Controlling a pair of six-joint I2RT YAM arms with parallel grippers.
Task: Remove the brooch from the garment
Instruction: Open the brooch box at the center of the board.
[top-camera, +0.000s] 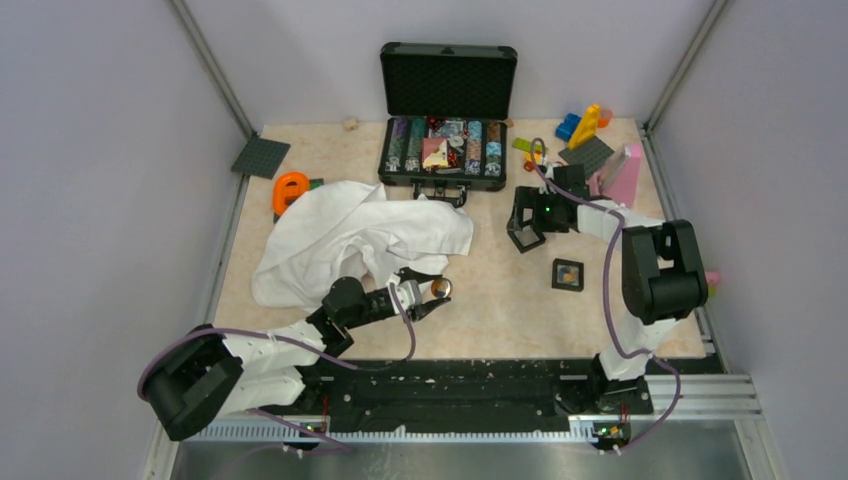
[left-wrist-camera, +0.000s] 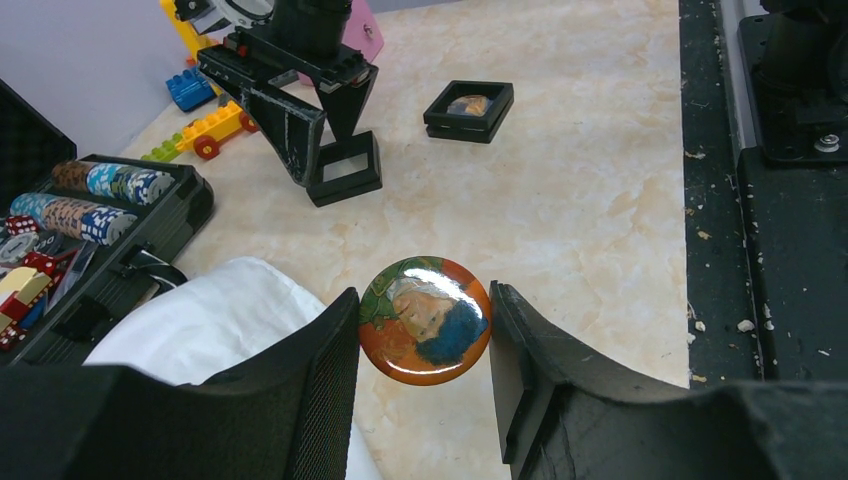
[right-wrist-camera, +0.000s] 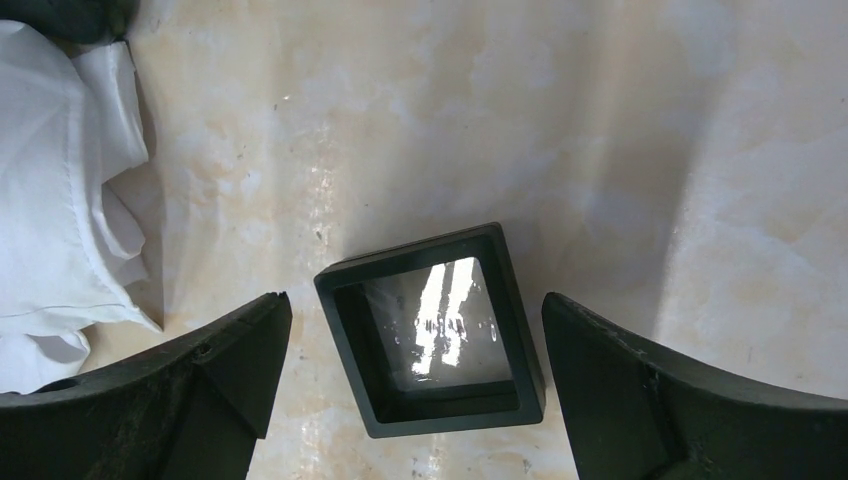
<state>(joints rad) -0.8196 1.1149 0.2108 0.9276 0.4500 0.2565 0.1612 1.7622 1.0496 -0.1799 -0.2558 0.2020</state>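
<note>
Top, left-wrist and right-wrist views of one moment. The left gripper (top-camera: 425, 296) pinches the brooch (top-camera: 440, 288) by its rim. In the left-wrist view, its two fingers (left-wrist-camera: 330, 350) press the disc (left-wrist-camera: 425, 320) at its 9 and 3 o'clock edges and hold it above the bare table (left-wrist-camera: 600, 200).

In the top view the brooch sits at about 5 o'clock of the crumpled white shirt (top-camera: 350, 240), just beside the hem. We judge it free of the cloth, since no fabric hangs from it, though its back is hidden.

The right gripper (top-camera: 527, 222) lies at about 2 o'clock of the brooch, well apart from it. Its jaws are spread wide around an empty black square frame (right-wrist-camera: 440, 330) on the table and touch nothing. A second frame (top-camera: 567, 274) holding a small ornament lies at about 3 o'clock of the brooch.

We read the brooch as a glossy domed badge with a painted portrait. It should be light and rigid, with a slick face that offers little friction. The thin rim is therefore the place to grip, at opposed points as shown. A disc held on one axis may swivel between the pads. Any pin on the back would be sharp and could snag the soft, limp shirt, so we would carry the brooch away from the cloth.
</note>
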